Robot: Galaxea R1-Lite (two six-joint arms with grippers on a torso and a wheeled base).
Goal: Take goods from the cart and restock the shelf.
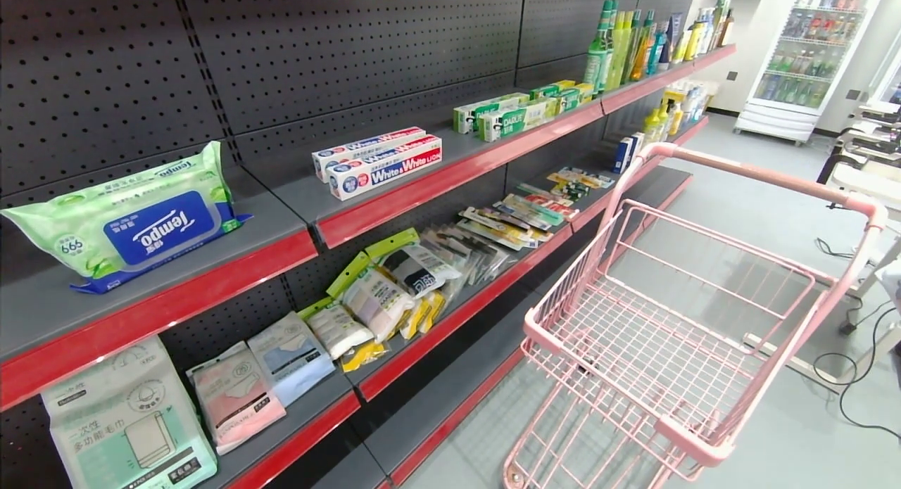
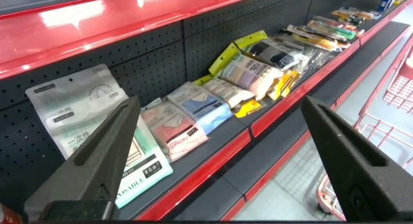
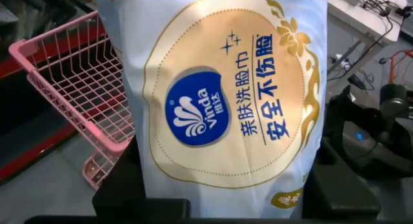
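**A:** Where is the pack sitting right now?

**B:** The white soft pack (image 3: 226, 101) is sitting in the right gripper (image 3: 226, 188), whose fingers are pressing on it from both sides. The pink cart (image 3: 45, 62) is standing behind it.

**A:** So which step is running?

**B:** I am reading it as the carry. The pack is out of the cart and is not yet lying on the shelf.

**A:** And the other arm?

**B:** The left gripper (image 2: 221, 104) is holding nothing, and its fingers are spread wide. It is facing the lower shelf (image 2: 213, 161), where flat packets (image 2: 193, 114) are lying in a row.

**A:** What is the next move asking for?

**B:** Probably swinging the pack over to the grey shelf board (image 1: 271, 207), beside the green wet-wipes pack (image 1: 134, 221). Then it is a matter of lowering it flat before letting go. Being a soft bag, it is likely sagging and shifting in the grip.

**A:** Anything you are missing?

**B:** The pack's top and bottom are running off the right wrist view. I am also not managing to tell how deep the fingers are reaching around it.
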